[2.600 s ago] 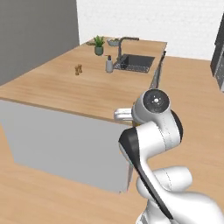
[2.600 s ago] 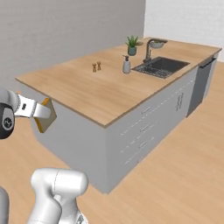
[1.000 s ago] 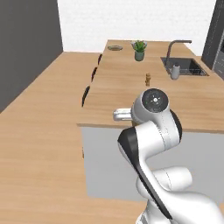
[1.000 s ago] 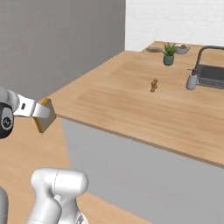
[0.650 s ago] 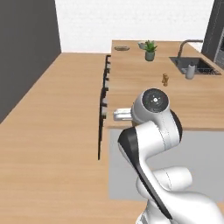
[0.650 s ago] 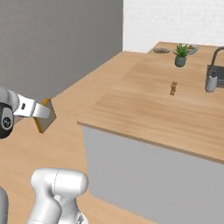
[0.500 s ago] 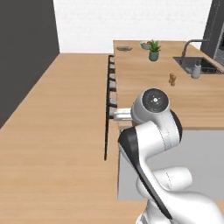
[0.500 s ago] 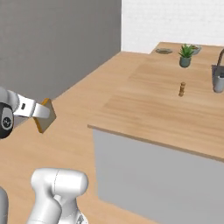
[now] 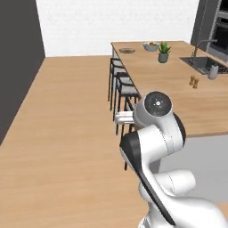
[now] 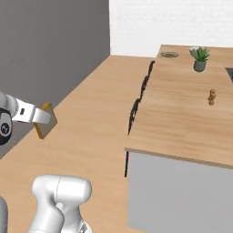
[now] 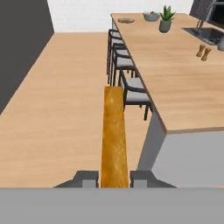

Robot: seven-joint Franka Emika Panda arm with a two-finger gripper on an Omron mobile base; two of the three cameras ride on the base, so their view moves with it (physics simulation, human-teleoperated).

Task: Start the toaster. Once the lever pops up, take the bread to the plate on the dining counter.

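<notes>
Pincer [image 11: 113, 177] closed on the bread [image 11: 113, 131], slice held edge-on and upright between the fingertips, out over the floor beside the tabletop [image 9: 178, 89]. Plate [image 9: 127, 50] sits at the far end of the tabletop, near the fruit bowl [image 9: 151, 45] and plant [image 9: 164, 51], well apart from the bread. Judgement: carry step. Keep the grip firm and bread level, travel alongside the stools [image 9: 122, 84], lower flat onto the plate before releasing. No readable text or brands.
</notes>
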